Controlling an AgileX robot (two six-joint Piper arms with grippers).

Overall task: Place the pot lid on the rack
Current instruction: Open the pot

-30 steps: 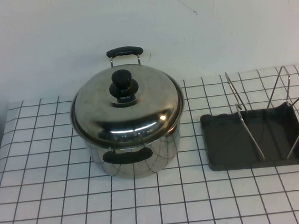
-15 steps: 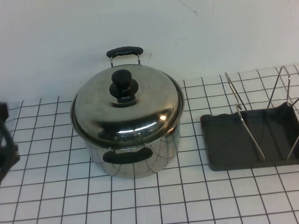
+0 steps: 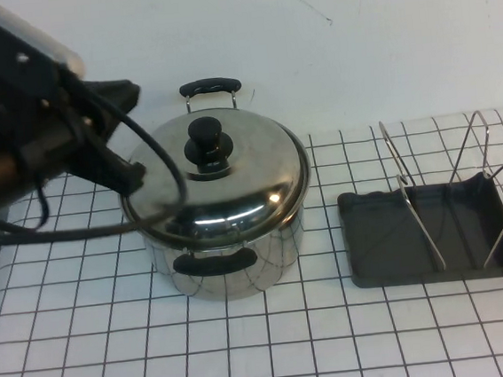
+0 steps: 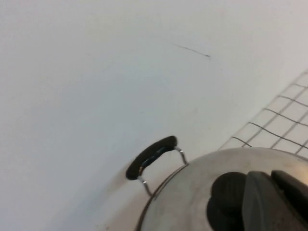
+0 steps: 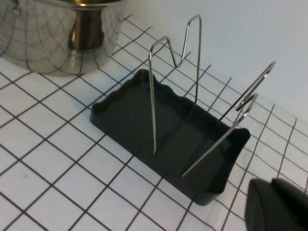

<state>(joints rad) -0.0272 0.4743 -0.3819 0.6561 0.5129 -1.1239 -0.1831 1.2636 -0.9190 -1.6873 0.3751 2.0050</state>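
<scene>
On the checked cloth [image 3: 249, 349], the steel pot [image 3: 227, 253] is seen left of centre, with the pot lid [image 3: 233, 186] seated flat on its rim and the black knob [image 3: 210, 143] upright at the lid's centre. To the right of the pot, apart from it, the rack [image 3: 429, 229] is found, its wire hoops [image 3: 419, 217] standing upright from the dark tray, nothing resting in them. The left gripper [image 4: 276, 199] is held closed by the lid's left edge, still short of the knob, with nothing clasped. The right gripper [image 5: 276, 204] is held closed and empty near one end of the rack, above the cloth.
</scene>
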